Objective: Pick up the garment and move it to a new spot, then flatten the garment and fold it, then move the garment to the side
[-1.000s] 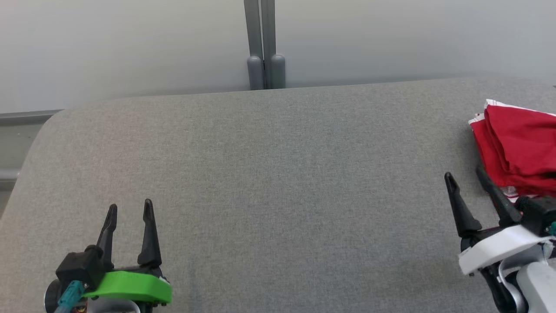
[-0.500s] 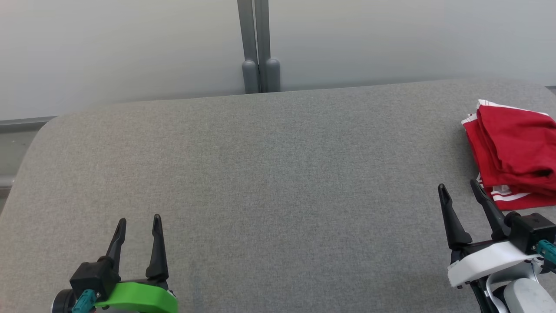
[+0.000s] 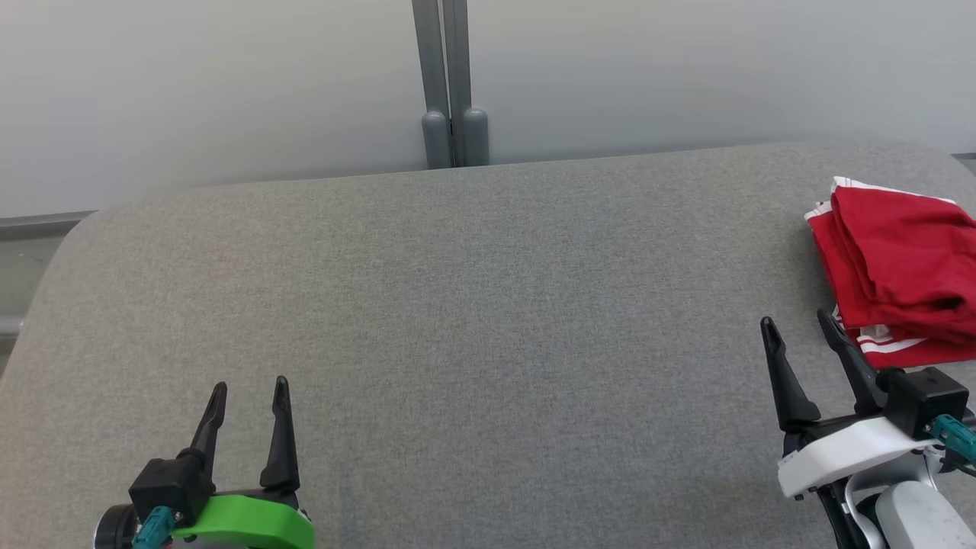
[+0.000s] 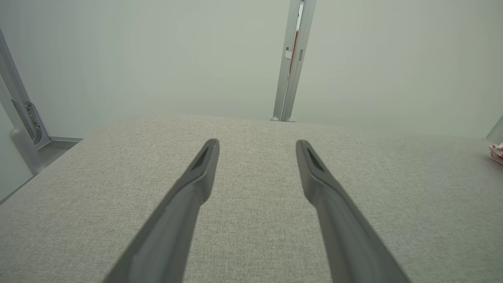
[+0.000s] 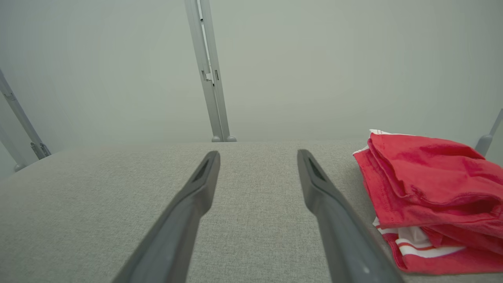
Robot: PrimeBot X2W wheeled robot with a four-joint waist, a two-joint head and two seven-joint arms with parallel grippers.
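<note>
Where the bench (image 3: 488, 305) meets the head view's right edge, the folded red garment (image 3: 892, 259) is cut off, and its white-striped part, possibly a trim, is half buried. The right gripper (image 3: 794, 317), fingers spread and empty, is seen just beside it; the left gripper (image 3: 252, 383), likewise released, is seen well apart.

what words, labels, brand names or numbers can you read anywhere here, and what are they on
None: no word, label, brand or number can be read.
folded red cloth garment with white stripes: plain stripes, no lettering on the side that shows.
grey woven fabric tabletop: no marks.
grey metal post: no sign or label.
</note>
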